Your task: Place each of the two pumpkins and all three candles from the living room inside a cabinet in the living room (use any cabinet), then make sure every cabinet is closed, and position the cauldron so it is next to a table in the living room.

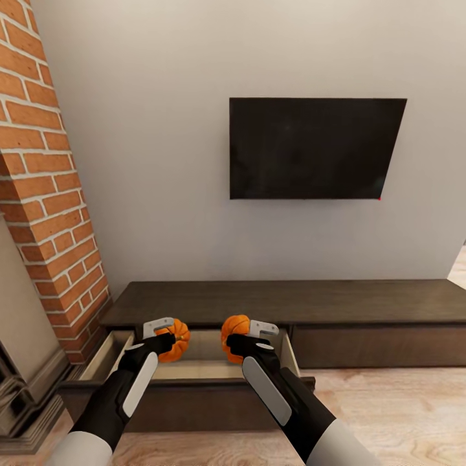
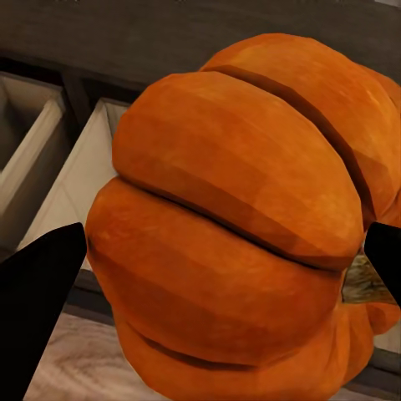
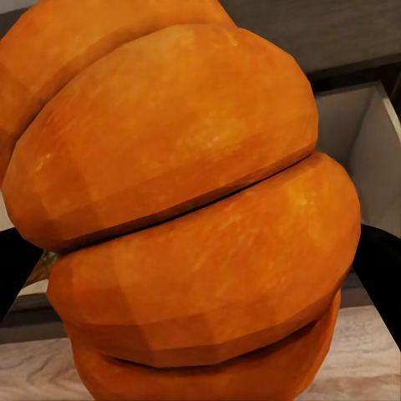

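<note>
Judging by their ribbed, rigid rinds, two pumpkins are each held clamped across the middle, one (image 1: 173, 340) in the left gripper (image 1: 163, 334), the other (image 1: 235, 336) in the right gripper (image 1: 249, 339), above the cabinet's (image 1: 291, 301) open drawer (image 1: 200, 362), and are probably light and firm.

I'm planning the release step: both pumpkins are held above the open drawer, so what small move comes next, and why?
Probably lower both arms a little: the left gripper and right gripper each hold a pumpkin over the open drawer of the cabinet.

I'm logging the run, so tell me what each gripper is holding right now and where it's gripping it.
Each holds a pumpkin by its ribbed sides, above the open drawer: left gripper on the left pumpkin, right gripper on the right pumpkin.
</note>
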Tool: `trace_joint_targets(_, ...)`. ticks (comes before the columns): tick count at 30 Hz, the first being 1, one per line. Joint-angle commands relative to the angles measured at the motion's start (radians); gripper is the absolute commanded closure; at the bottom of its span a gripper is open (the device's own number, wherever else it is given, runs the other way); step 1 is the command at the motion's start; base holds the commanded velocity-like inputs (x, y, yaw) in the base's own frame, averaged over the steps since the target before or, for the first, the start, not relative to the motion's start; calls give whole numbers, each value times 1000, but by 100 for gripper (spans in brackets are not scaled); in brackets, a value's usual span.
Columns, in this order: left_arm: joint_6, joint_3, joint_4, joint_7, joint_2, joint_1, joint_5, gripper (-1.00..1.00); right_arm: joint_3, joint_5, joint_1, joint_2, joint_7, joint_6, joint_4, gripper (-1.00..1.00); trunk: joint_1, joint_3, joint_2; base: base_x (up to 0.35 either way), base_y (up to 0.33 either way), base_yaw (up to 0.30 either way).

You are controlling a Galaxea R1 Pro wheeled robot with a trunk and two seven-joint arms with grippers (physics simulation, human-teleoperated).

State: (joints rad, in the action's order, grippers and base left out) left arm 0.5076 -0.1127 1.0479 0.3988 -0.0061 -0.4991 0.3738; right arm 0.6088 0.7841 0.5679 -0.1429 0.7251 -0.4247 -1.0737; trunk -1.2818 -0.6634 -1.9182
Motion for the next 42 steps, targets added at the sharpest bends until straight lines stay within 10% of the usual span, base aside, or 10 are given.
trace_joint_targets(1, 2, -2, 4, 7, 1, -1, 11, 100, 2, 4, 1, 0, 7, -2, -1, 100, -4, -4, -8, 0, 0, 0)
trace_joint_targets(10, 2, -4, 0, 6, 4, 1, 9, 100, 15, 4, 1, 0, 7, -2, -6, 100, -38, -32, -71, 0, 0, 0)
trace_joint_targets(42, 3, 4, -5, 6, 9, 0, 16, 100, 29, 4, 1, 0, 7, -2, -9, 100, -38, -32, -71, 58, 44, 0)
